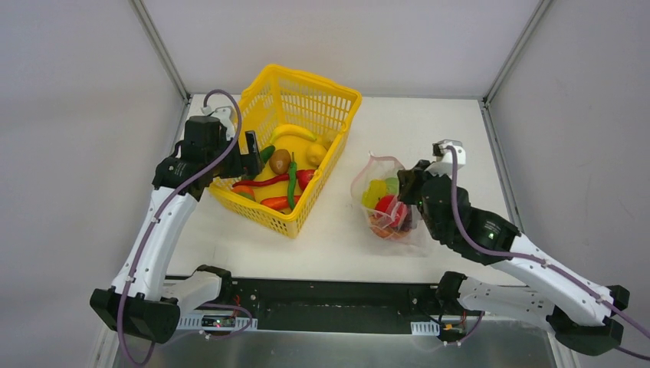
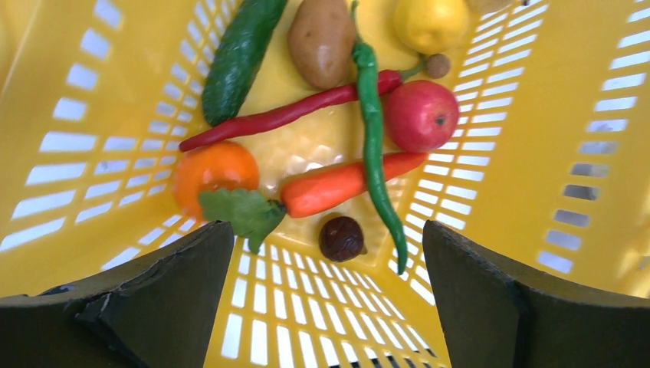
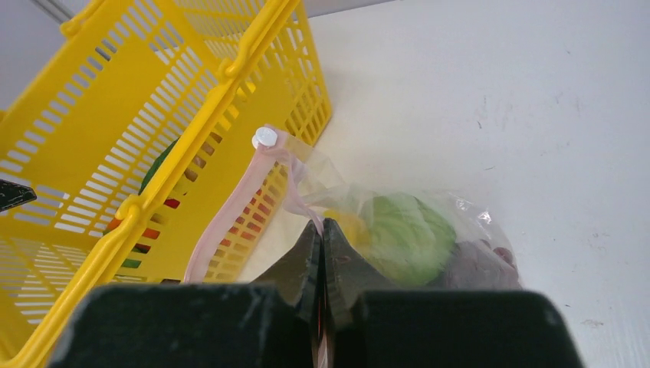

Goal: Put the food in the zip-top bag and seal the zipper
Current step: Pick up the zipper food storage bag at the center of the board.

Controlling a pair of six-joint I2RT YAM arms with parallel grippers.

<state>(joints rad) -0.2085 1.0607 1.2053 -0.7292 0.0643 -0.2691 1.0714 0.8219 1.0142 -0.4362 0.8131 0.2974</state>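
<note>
Fingertips (image 3: 305, 257) pinched flat together on the right gripper (image 3: 322, 234), no gap showing, clamped on film of the zip-top bag (image 3: 467, 218) right where one end of the zipper (image 3: 230, 222) runs in. Spread wide on the left gripper (image 2: 326, 253), holding nothing, hanging over the yellow basket (image 1: 306, 77) above a carrot (image 2: 337, 188) and a red apple (image 2: 420, 115).

Lies on the white table (image 1: 429, 130) just right of the basket, well apart from the left fingers. Already carries green cabbage (image 3: 410, 238), a red tomato (image 1: 389, 207) and yellow pieces (image 1: 372, 192), bunched close against the right fingertips. Looks unsealed, with the pink strip looping loose up to a white slider (image 3: 265, 137) near the basket wall.

By judgement: thin, limp and slippery, likely to sag and fold wherever unsupported. Weighted low by light, hard, glossy toys prone to rolling. Best taken by the stiffer zipper edge rather than bare film. Pinch the strip near one end, hold it taut, then close along its length toward the slider. Probably slides across the table unless anchored at the other end.
</note>
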